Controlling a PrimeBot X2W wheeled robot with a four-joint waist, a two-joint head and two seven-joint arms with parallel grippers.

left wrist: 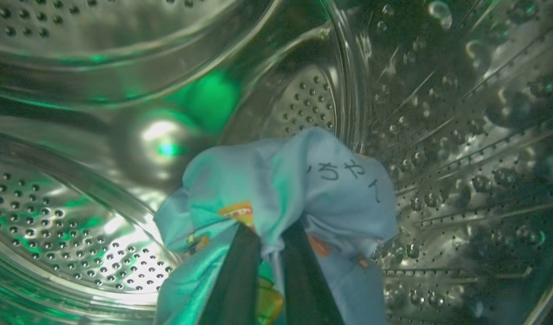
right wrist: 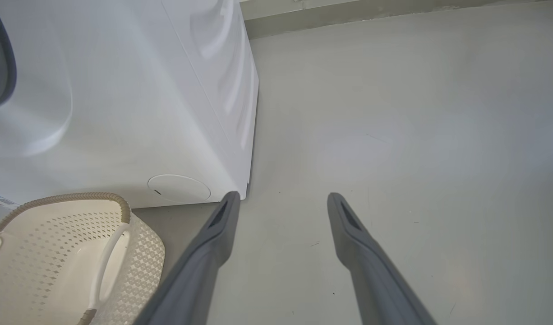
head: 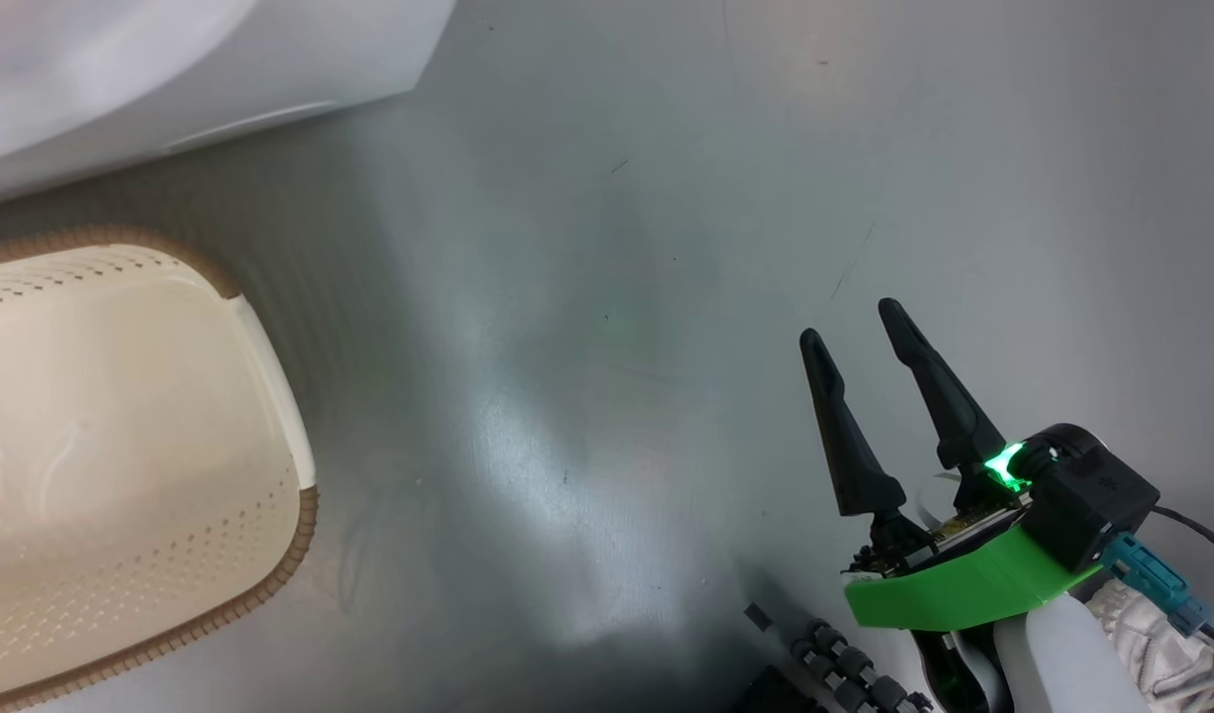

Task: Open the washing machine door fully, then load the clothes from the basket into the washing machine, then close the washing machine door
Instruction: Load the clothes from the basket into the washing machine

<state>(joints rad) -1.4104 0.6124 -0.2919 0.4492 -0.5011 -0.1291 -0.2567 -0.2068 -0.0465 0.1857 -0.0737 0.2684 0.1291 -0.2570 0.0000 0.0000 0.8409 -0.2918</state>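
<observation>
Inside the steel drum of the washing machine [left wrist: 78, 212], my left gripper [left wrist: 269, 234] is shut on the clothes [left wrist: 294, 189], a light blue bundle with orange print and dark lettering, held above the drum wall. The machine's white body [right wrist: 123, 113] stands at the upper left in the right wrist view and at the top left corner [head: 171, 69] in the head view. The cream basket [head: 122, 465] with its brown rim sits on the floor at the left and looks empty; it appears again at the lower left [right wrist: 55, 262]. My right gripper [head: 855, 322] hovers open over bare floor, its open jaws [right wrist: 281, 198] holding nothing. The edge of the door opening is just in view.
Grey floor [head: 607, 297] spreads between the basket and my right arm. A round white service flap [right wrist: 179, 187] sits low on the machine's front. A wall base [right wrist: 371, 18] runs along the far edge of the floor.
</observation>
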